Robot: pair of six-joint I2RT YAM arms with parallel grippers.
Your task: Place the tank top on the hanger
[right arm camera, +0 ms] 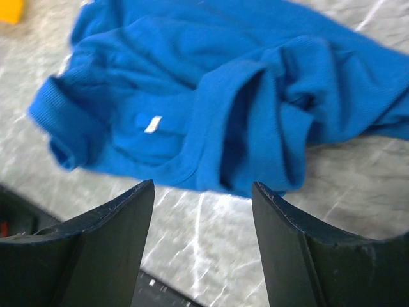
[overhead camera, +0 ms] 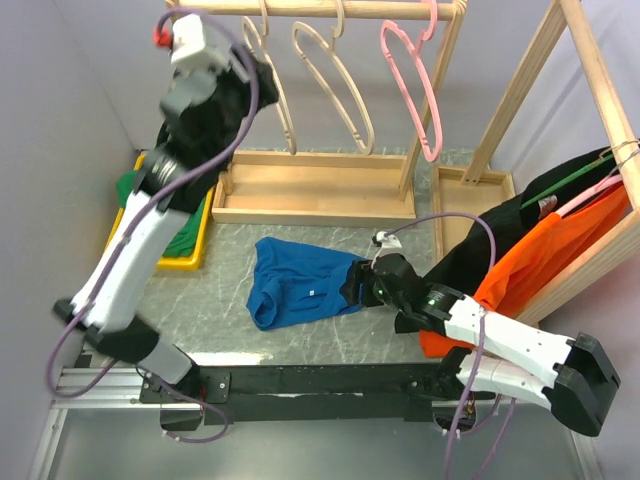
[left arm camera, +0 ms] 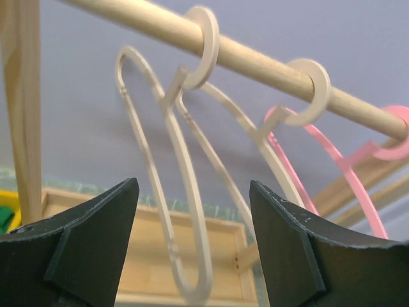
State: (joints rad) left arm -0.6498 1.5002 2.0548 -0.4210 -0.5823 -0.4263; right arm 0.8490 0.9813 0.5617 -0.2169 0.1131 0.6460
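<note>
Lying crumpled, tank top [right arm camera: 211, 96] shows white label [right arm camera: 152, 124]; left hand [left arm camera: 193, 192], right hand [right arm camera: 203, 187] gape empty.

White arms [overhead camera: 130, 265] w/ blk joints, purple cables [overhead camera: 257, 95].

Crumpled royal-blue fabric tank top [overhead camera: 300, 285], perhaps inside-out, lies on the table [overhead camera: 330, 345]; thin pale beige hanger [left arm camera: 193, 217] hangs from the wooden rail [left arm camera: 255, 61].

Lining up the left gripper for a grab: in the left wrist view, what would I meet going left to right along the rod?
Rack post → first beige hanger → second beige hanger → pink hanger.
</note>
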